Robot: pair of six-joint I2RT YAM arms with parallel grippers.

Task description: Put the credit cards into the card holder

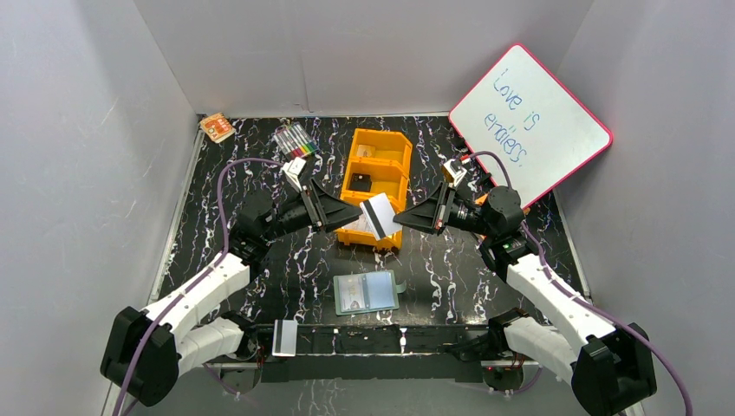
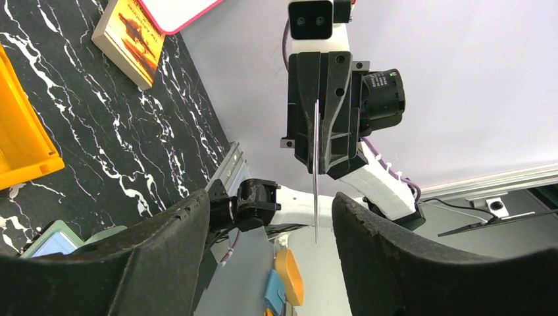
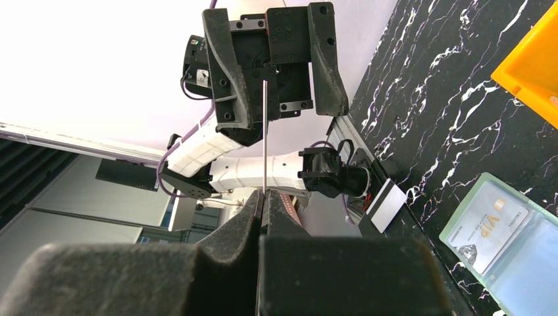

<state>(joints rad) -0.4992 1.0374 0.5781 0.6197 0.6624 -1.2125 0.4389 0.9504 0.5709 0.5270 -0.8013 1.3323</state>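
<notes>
Right tool [image 1: 403,217] pinching a thin white rectangular plastic card with black stripe [image 1: 379,215]; left tool [image 1: 354,212] wide open, just beside the card's opposite edge

**Black marbled table, 7 things on it**

The table [image 1: 451,269] carries an orange tray [image 1: 381,140] mid-far and an open card holder [image 1: 386,290] nearer. Markers [image 1: 295,141] and a small orange box [image 1: 217,127] lie far left, a whiteboard [image 1: 530,123] leans far right, and 1 credit card [image 1: 284,338] sits at the near edge.

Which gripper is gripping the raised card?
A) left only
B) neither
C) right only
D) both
C: the right gripper is pinched shut on the card, while the left gripper has its jaws open on either side of it, not touching.
</notes>
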